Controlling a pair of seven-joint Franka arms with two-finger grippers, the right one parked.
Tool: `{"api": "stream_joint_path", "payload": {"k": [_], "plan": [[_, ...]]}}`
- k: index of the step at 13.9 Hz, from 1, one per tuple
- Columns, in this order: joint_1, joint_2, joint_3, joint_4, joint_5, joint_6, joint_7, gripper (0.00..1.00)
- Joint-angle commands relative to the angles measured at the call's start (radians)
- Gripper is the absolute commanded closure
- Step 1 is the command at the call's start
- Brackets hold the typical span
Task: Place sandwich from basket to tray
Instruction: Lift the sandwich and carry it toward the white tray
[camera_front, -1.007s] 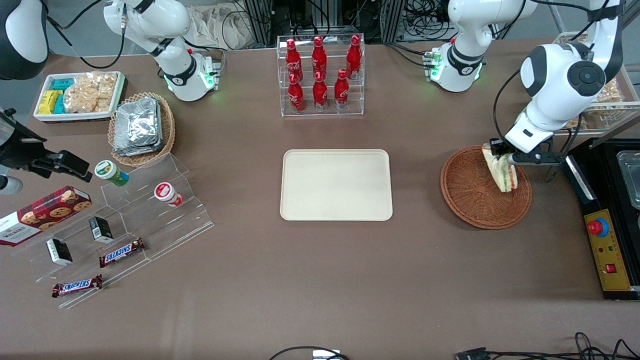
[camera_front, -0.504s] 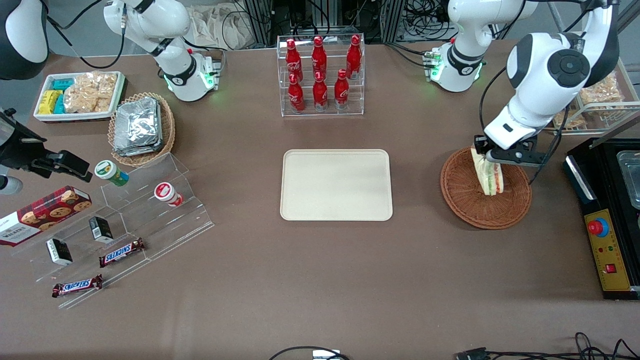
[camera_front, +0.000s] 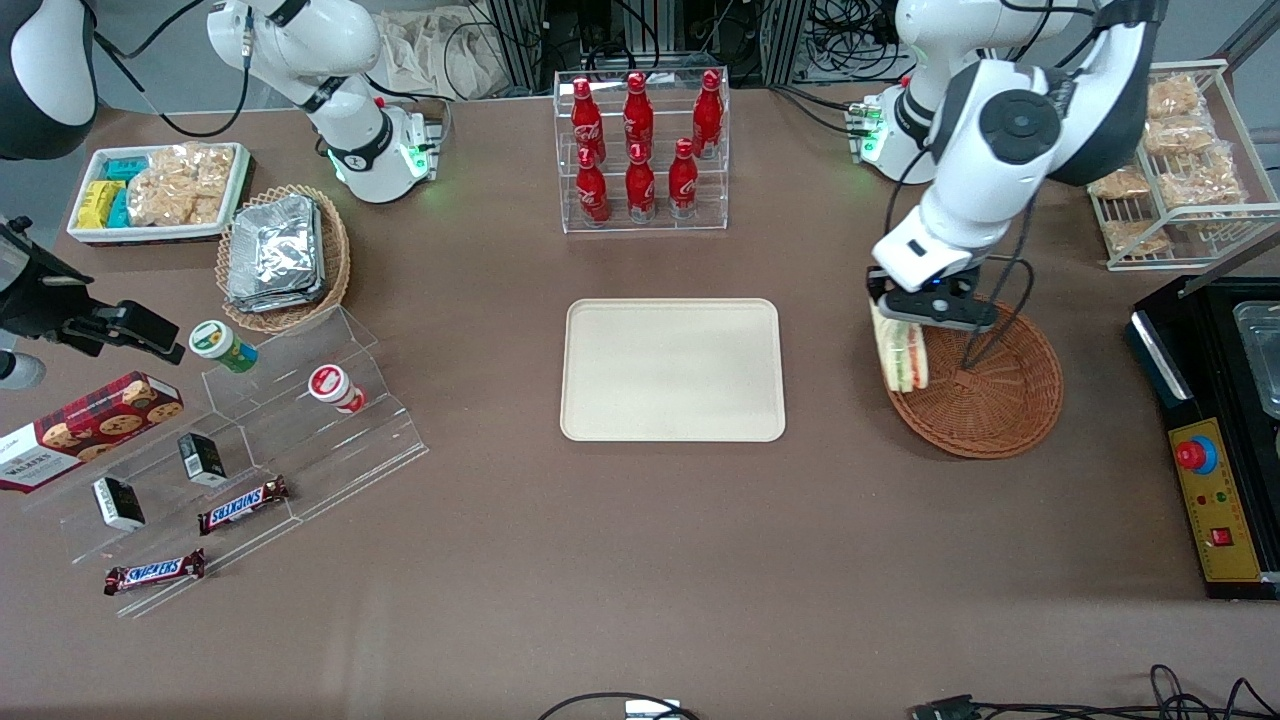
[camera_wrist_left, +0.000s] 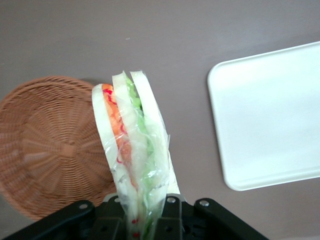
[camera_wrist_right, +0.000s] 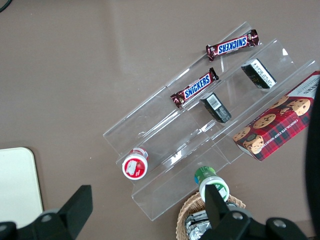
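Front view at this moment showed the gripper (camera_front: 908, 322) right of centre in the frame, clamped on the top of the sandwich (camera_front: 902, 358), which hung below it over the basket (camera_front: 985, 412) rim that faces the tray (camera_front: 672, 370). One second before, the same wedge hung deeper over the basket's bowl, toward the black control box (camera_front: 1218, 500) at the right edge; half a second before, it was about midway across the bowl. So the arm had carried its load steadily across the basket toward the frame's centre, and the wire rack of snack bags (camera_front: 1170, 165) in the upper right, earlier covered by the arm, had come into sight.

Left wrist view confirmed the hold: the sandwich (camera_wrist_left: 134, 150) stood out from between the dark fingers (camera_wrist_left: 172, 220), its wrap creased, red, orange and green layers edge-on. The basket (camera_wrist_left: 45, 150) looked empty, and the cream tray (camera_wrist_left: 270, 120) was bare, separated from the sandwich by a strip of brown table (camera_wrist_left: 185, 45).

I judged the pick and lift done, with the transfer underway. What remained was the crossing of the bare gap to the tray, then the lowering and release. The grip seemed to be on the wrap's upper end only, so the wedge might swing or slip on a quick stop.
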Motion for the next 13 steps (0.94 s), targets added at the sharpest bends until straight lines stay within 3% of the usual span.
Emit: {"api": "stream_joint_path", "payload": {"k": [1, 7, 11, 13], "plan": [[-0.001, 0.103, -0.08, 0.086, 0.007, 0.025, -0.104, 0.99], [-0.001, 0.194, -0.207, 0.094, 0.016, 0.168, -0.236, 0.99], [-0.003, 0.328, -0.252, 0.095, 0.218, 0.224, -0.385, 0.99], [-0.003, 0.387, -0.272, 0.097, 0.269, 0.267, -0.423, 0.99]]}}
